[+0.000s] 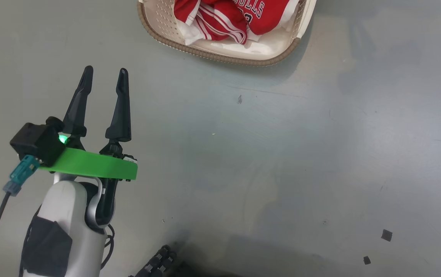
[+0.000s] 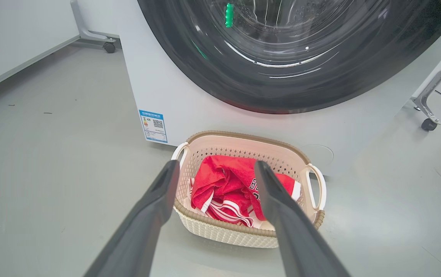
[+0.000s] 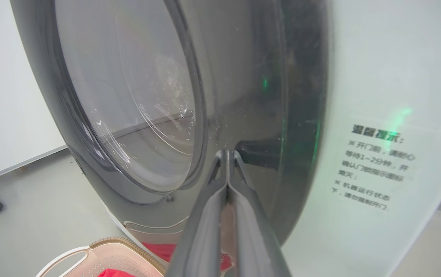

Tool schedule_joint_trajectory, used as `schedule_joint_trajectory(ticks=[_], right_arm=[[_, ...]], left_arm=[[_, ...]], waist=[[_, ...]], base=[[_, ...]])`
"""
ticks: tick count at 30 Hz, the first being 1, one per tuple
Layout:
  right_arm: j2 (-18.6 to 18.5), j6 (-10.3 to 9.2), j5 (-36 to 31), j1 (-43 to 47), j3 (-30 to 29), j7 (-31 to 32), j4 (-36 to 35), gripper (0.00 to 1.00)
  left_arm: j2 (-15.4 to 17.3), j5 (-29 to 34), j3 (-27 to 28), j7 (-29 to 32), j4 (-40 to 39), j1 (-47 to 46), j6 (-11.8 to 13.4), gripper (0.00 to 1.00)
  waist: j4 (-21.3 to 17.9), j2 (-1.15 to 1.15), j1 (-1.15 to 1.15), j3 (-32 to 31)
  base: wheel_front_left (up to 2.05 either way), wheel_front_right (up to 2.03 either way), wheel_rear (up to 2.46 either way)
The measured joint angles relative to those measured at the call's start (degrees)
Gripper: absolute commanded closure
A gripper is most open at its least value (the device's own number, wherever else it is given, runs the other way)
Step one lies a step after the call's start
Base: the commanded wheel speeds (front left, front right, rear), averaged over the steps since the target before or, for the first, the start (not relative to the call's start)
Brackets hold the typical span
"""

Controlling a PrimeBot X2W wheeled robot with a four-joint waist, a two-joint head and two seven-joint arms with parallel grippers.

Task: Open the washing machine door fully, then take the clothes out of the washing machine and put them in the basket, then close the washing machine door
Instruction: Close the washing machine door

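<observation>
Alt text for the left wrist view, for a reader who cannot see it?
A cream basket holding a red jersey sits on the grey floor before a white washing machine, whose round black-rimmed glass door is at the top. The left gripper is open, its two dark fingers reaching toward the basket.

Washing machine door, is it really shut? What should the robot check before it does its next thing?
1. The clothes are inside the basket: ok, the red jersey lies in it.
2. The washing machine door is swung against the washing machine: ok, it looks flush in the left wrist view.
3. The door is latched: cannot tell.
4. The right tool is shut, with its tips at the door's black rim: ok.
5. The left tool is open, holds nothing and is apart from the basket: ok.
6. Nothing is left inside the machine: cannot tell, the glass reflects.
</observation>
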Motion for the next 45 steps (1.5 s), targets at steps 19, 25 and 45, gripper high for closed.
schedule_joint_trajectory(ticks=[19,25,45], right_arm=[[1.47,2.61,0.56,11.79,3.36,-4.64,8.02,1.0],[3.31,3.16,3.18,16.69,2.74,-5.16,8.11,1.0],[5.42,2.04,6.77,33.83,-3.8,-5.32,-1.56,1.0]], left_arm=[[1.25,2.01,2.02,0.0,1.64,-0.25,-0.01,0.0],[2.89,3.43,2.23,-0.23,2.4,0.71,-0.01,0.0],[3.88,3.3,0.16,-0.23,5.44,7.54,-0.01,0.0]], waist=[[-2.49,0.0,0.0,-8.57],[-4.42,0.0,0.0,-12.75],[-12.22,0.0,-0.01,-27.85]], base=[[0.0,0.0,0.0],[0.0,0.0,0.0],[0.0,0.0,0.0]])
